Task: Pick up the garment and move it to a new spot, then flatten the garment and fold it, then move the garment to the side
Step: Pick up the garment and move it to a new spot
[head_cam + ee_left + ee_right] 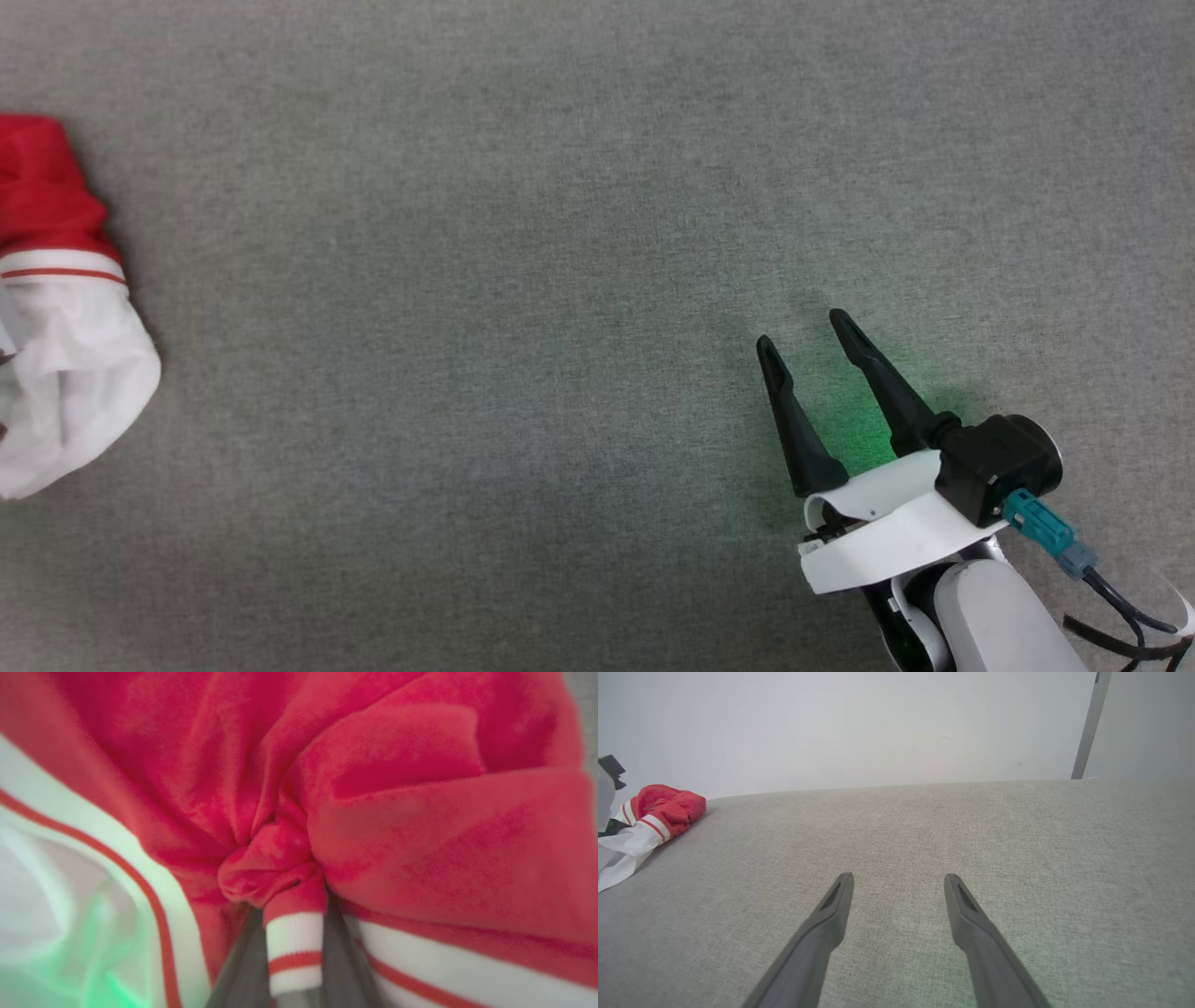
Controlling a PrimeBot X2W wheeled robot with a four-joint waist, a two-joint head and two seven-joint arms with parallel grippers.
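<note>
The left tool [294, 914] is clenched on a striped band of the red garment [397, 812], which lies bunched at the left of the grey worktop [523, 280]. The right tool [801, 329] hovers released above the worktop, well apart from the garment.
</note>
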